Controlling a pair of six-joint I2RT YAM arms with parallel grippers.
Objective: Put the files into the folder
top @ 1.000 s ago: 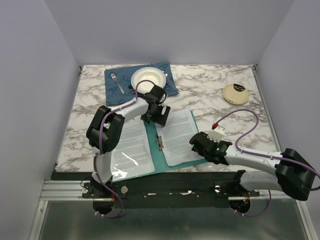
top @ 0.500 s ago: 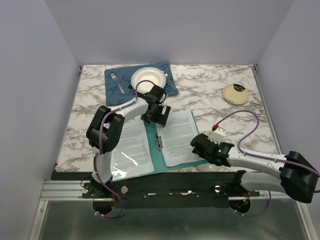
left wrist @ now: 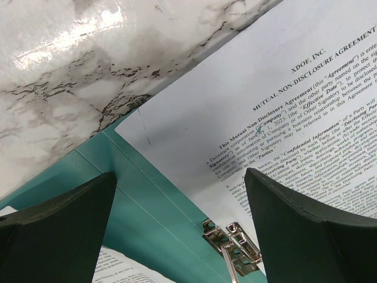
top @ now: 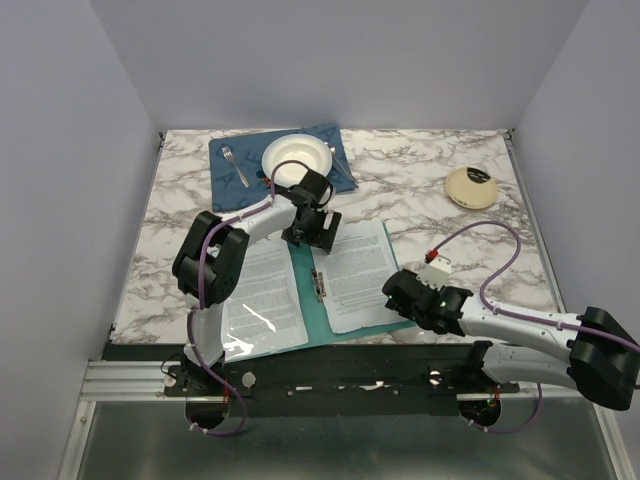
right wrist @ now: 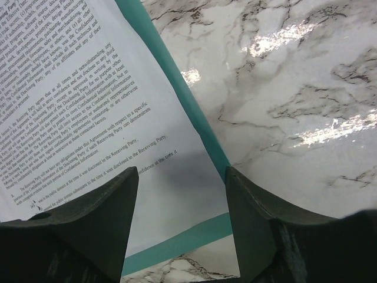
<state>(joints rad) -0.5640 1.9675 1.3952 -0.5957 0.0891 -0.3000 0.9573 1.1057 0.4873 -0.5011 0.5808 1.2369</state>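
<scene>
Marble table, heading on files legible at left wrist only

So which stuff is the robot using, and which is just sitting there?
For the job: the files, the folder, the left gripper, the right gripper.

Just lying about: the blue placemat, the fork, the white bowl, the round cream thing.
</scene>
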